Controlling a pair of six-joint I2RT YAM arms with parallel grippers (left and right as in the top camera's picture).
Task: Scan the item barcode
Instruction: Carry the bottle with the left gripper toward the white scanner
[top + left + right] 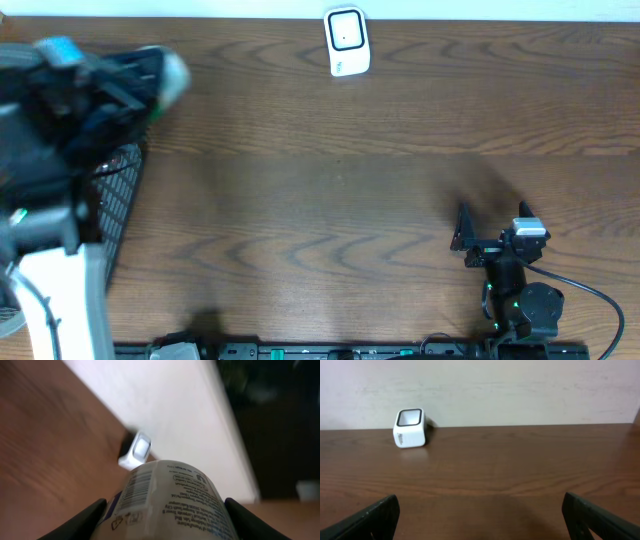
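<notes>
A white bottle (170,490) is clamped in the left gripper (170,520), raised above the table (320,180) at about ten o'clock. Its barcode (135,487) shows on the side turned to the wrist camera. The small white scanner (347,42) stands at twelve o'clock by the far edge. To scan well, I would carry the bottle toward it and roll it until the barcode squarely faces the scanner, then hold it steady. The right gripper (492,222) rests at three o'clock, jaws wide and empty. A grey basket (122,195) lies at nine o'clock, largely hidden beneath the left arm (50,150). I cannot tell what it holds.
</notes>
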